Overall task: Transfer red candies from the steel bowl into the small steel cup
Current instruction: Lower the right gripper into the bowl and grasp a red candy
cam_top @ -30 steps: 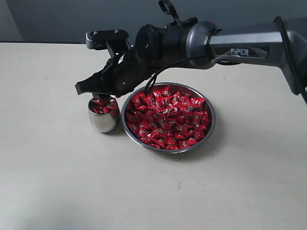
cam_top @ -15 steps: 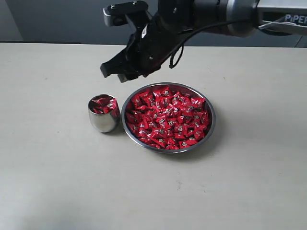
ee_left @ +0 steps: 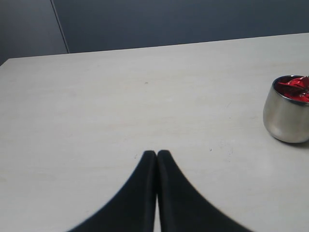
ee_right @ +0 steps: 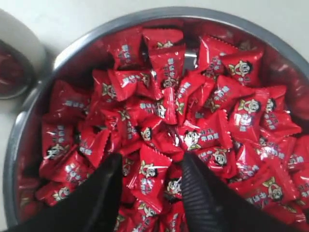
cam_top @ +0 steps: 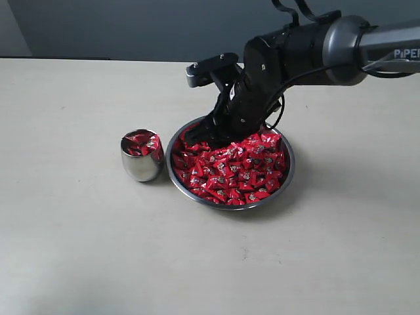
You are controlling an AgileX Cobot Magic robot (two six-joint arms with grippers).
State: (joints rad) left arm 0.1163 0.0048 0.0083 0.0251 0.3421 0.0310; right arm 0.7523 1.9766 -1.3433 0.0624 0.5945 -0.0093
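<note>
Many red candies [ee_right: 212, 121] lay right under my right gripper [ee_right: 152, 163], fingers [ee_right: 96, 193] spread either side of one. The small steel cup [cam_top: 141, 163] stood beside the steel bowl [cam_top: 289, 172], toward the desk's left edge.

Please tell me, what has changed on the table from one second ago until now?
The right tool was above the small steel cup. It rose, crossed to the steel bowl and came down onto the red candies, open, with nothing gripped yet. The cup, the bowl and the candies stayed where they were.
</note>
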